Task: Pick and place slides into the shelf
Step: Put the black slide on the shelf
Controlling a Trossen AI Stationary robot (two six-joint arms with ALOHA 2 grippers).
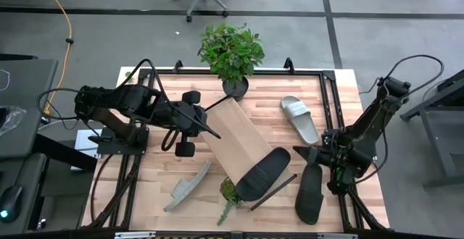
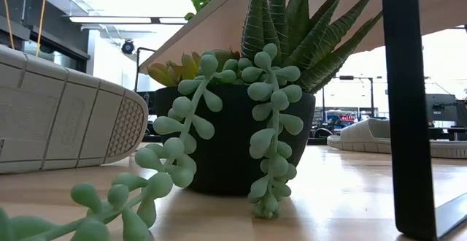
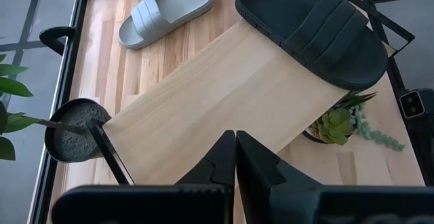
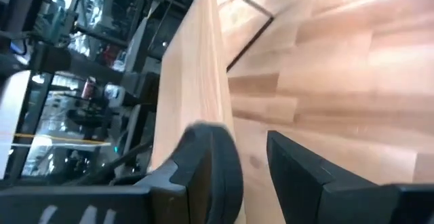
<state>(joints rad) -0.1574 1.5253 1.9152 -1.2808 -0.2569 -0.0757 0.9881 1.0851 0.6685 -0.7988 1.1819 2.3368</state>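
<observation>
The shelf (image 1: 235,134) is a light-wood board lying slanted across the table, its near end over a small succulent pot (image 1: 228,190). One black slide (image 3: 312,30) lies sole down on that near end. A second black slide (image 1: 310,193) lies on the table at the near right. One grey slide (image 1: 299,118) lies flat at the far right, another (image 1: 187,186) stands on its side at the near left. My left gripper (image 3: 235,163) is shut and hovers above the board's far half. My right gripper (image 4: 252,176) is open, with nothing between its fingers, just beyond the second black slide.
A leafy plant in a dark pot (image 1: 233,85) stands at the table's far edge by the shelf's far end. A dark metal rod (image 1: 274,192) lies beside the near black slide. Black frame rails (image 1: 330,101) run along the table's edges. Bare wood shows at the near left corner.
</observation>
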